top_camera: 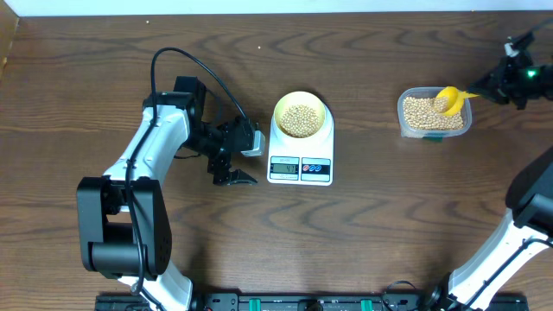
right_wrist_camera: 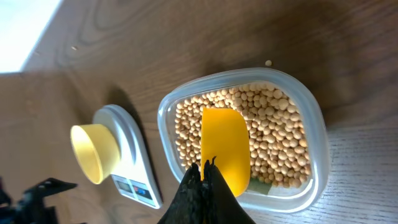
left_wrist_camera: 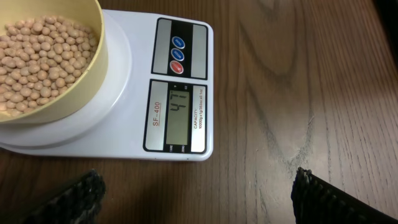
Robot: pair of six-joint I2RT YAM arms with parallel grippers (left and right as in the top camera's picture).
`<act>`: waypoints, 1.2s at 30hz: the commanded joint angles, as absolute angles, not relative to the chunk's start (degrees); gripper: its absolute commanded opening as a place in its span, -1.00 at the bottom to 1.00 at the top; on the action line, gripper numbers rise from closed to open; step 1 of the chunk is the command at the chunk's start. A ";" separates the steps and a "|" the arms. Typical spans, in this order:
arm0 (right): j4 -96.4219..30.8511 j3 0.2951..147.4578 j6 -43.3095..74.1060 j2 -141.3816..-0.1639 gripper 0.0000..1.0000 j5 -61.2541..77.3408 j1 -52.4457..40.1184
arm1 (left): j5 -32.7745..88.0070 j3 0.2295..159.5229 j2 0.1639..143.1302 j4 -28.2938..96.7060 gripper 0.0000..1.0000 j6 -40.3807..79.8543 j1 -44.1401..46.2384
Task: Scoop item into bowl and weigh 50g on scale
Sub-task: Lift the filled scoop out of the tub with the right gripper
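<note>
1. Yellow scoop [right_wrist_camera: 225, 146], pinched in my right gripper [right_wrist_camera: 202, 173], lies on the beans [right_wrist_camera: 273, 130] in the tub [right_wrist_camera: 316, 124].
2. My left gripper [top_camera: 232, 169] is spread beside the scale [left_wrist_camera: 180, 118]; the bowl [left_wrist_camera: 96, 62] sits on it, part filled.
3. Topping up, I think: next, only few beans.

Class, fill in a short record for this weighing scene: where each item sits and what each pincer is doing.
bowl: on the scale, holding beans
display: appears to read 47
tub: holds more beans, with the yellow scoop lying in them
right pincer: shut on the scoop's handle
left pincer: open, empty, beside the scale
</note>
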State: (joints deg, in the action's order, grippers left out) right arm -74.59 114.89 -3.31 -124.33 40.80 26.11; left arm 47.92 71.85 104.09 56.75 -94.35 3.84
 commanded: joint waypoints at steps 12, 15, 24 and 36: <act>-70.59 114.74 -2.85 -123.31 -0.98 60.55 28.40 | 33.69 71.72 103.74 57.08 0.96 -94.85 3.70; -69.76 114.74 -2.85 -123.31 -0.98 63.59 28.14 | 32.10 71.72 103.74 57.08 0.96 -94.85 3.70; -64.03 114.74 -3.07 -123.31 -0.98 65.60 22.35 | 32.03 71.72 103.74 57.08 0.96 -94.85 3.70; -50.24 114.74 -3.07 -123.31 -0.98 65.58 8.43 | 32.03 71.72 103.74 57.08 0.96 -94.85 3.70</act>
